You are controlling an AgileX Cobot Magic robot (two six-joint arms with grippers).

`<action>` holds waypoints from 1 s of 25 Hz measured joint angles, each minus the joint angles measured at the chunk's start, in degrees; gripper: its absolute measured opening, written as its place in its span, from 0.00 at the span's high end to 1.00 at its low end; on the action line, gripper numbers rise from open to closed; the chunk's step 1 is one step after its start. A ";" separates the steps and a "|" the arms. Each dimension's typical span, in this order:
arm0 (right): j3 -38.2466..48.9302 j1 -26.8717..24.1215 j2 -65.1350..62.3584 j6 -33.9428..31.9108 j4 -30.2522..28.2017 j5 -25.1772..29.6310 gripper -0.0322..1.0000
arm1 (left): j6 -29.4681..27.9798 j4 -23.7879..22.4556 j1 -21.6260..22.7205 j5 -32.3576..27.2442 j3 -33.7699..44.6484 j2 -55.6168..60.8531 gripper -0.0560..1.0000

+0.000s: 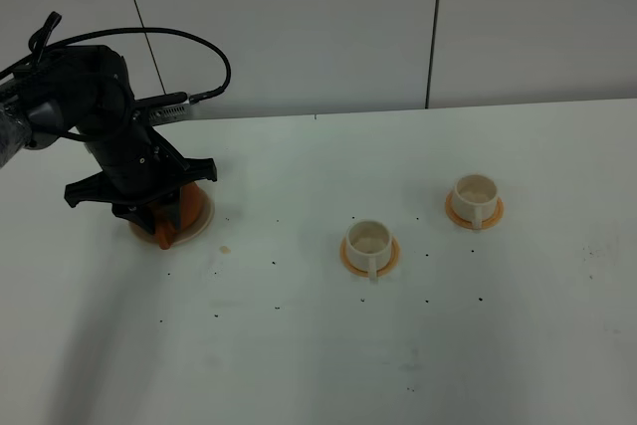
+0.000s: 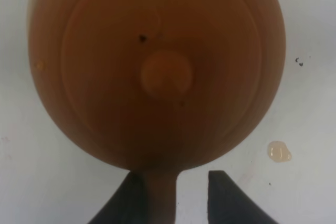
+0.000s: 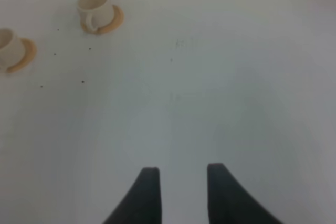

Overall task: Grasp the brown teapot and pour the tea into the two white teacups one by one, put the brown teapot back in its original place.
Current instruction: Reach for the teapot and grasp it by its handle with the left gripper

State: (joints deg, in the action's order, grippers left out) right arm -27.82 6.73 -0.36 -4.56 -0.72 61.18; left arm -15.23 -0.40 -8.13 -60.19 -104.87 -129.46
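Note:
The brown teapot (image 1: 177,214) sits on the cream plate, its original place (image 1: 205,213), at the left of the table, mostly hidden under my left arm. My left gripper (image 1: 159,218) hangs right over it. In the left wrist view the teapot (image 2: 157,66) fills the frame and its handle (image 2: 160,195) lies between the fingers of my left gripper (image 2: 176,174), which is open, with a gap on one side. The two white teacups (image 1: 370,242) (image 1: 475,194) stand on orange saucers at centre and right. My right gripper (image 3: 181,167) is open over bare table, with both cups (image 3: 94,9) (image 3: 8,48) far off.
A small drop of tea (image 1: 226,248) (image 2: 279,151) lies on the white table (image 1: 318,345) beside the plate. Dark specks dot the surface around the cups. A white panelled wall stands behind the table's far edge. The right arm is outside the exterior high view.

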 joint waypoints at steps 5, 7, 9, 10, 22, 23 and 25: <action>0.00 0.00 0.00 0.00 0.00 0.00 0.76 | 0.00 -0.11 0.00 0.00 0.00 0.00 0.64; 0.00 0.00 0.00 0.00 0.00 0.00 0.76 | 0.00 -0.10 0.00 0.00 0.00 0.00 0.65; 0.00 0.00 0.00 0.00 0.00 0.00 0.76 | 0.00 -0.10 0.00 0.00 0.00 0.00 0.65; 0.00 0.00 0.00 0.00 0.00 0.00 0.76 | 0.00 -0.10 0.00 0.00 0.00 0.00 0.65; 0.00 0.00 0.00 0.00 0.00 0.00 0.76 | 0.00 -0.70 -0.11 0.00 0.00 0.00 0.65; 0.00 0.00 0.00 0.00 0.00 0.00 0.76 | 0.00 -0.70 -0.11 0.00 0.00 0.00 0.65; 0.00 0.00 0.00 0.00 0.00 0.00 0.76 | 0.00 -0.71 -0.11 0.00 0.00 0.00 0.65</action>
State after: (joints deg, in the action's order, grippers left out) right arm -27.82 6.73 -0.36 -4.56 -0.72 61.18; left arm -15.23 -1.11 -8.25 -60.19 -104.87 -129.46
